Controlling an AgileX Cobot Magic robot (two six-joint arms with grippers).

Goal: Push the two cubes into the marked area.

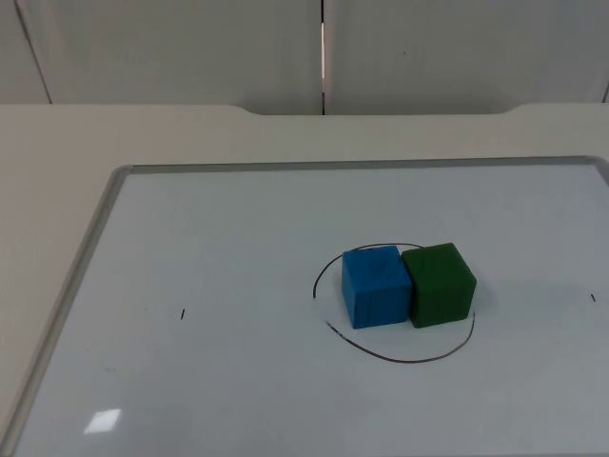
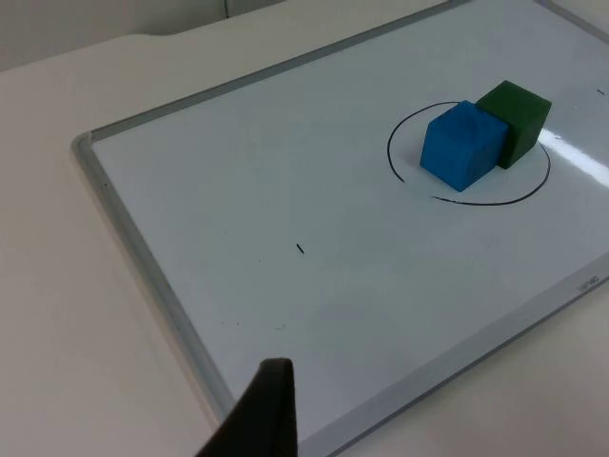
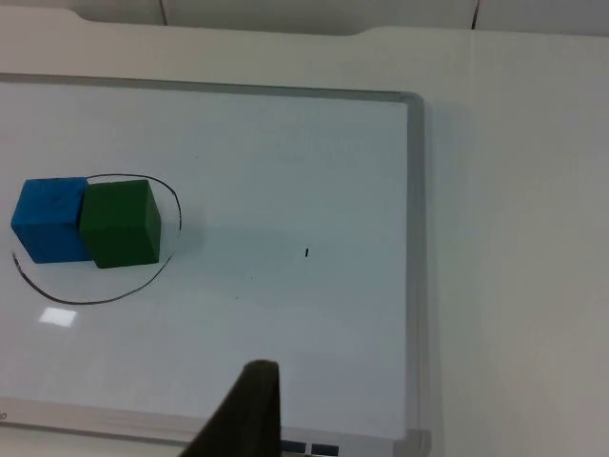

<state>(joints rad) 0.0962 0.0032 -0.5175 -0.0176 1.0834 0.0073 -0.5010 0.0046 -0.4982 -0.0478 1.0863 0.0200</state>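
Both arms' fingers (image 2: 262,409) (image 3: 249,409) wait well apart from touching cubes (image 1: 379,286) (image 1: 440,284) inside circle (image 1: 400,357)

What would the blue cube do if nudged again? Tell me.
The blue cube would probably slide, not roll: it rests on a flat face on the glossy whiteboard. It seems to touch the green cube, so a push toward that would likely move both. It looks rigid.

table: a cream table top (image 1: 57,152) is stretching back to the wall | wall: a pale partition (image 1: 171,48) is standing behind it, a dark vertical seam (image 1: 323,57) running down | light: a bright glare patch (image 1: 103,420) is glinting off the glossy surface
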